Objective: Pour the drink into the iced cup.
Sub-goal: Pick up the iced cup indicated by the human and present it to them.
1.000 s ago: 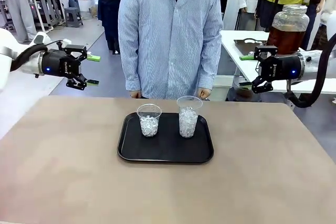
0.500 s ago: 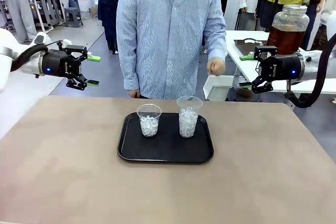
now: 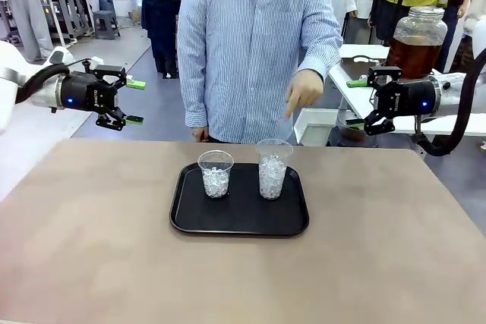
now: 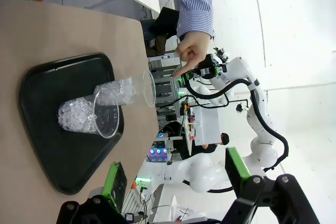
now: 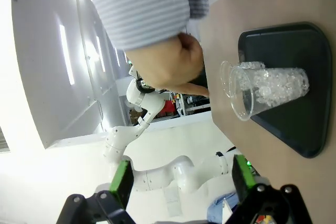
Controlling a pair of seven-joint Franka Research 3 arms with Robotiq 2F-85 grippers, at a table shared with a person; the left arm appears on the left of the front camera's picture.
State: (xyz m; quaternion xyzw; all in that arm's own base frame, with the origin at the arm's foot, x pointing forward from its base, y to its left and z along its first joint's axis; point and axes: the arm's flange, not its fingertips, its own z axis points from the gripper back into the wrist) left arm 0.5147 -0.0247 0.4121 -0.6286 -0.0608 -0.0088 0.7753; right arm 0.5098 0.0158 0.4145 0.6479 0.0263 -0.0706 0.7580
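Two clear cups with ice stand on a black tray [image 3: 190, 218] at the table's middle: a shorter cup [image 3: 216, 174] on the left and a taller, fuller cup [image 3: 272, 169] on the right. The person's hand [image 3: 302, 92] points a finger down just above and right of the taller cup. The amber-brown drink sits in a large glass jar [image 3: 417, 42] on a far table behind my right arm. My left gripper [image 3: 130, 102] hovers open beyond the table's left far corner, my right gripper [image 3: 355, 102] open beyond the right far corner. Both hold nothing.
The person in a striped shirt [image 3: 250, 43] stands at the far edge. In the left wrist view the tray [image 4: 47, 129] and the iced cups [image 4: 86, 119] lie ahead, with the pointing hand [image 4: 191, 53] beyond. The right wrist view shows the taller cup [image 5: 268, 90] and the hand [image 5: 173, 66].
The person's hand has risen from the side and come forward, and it now points down toward the taller cup. Both arms have stayed still.
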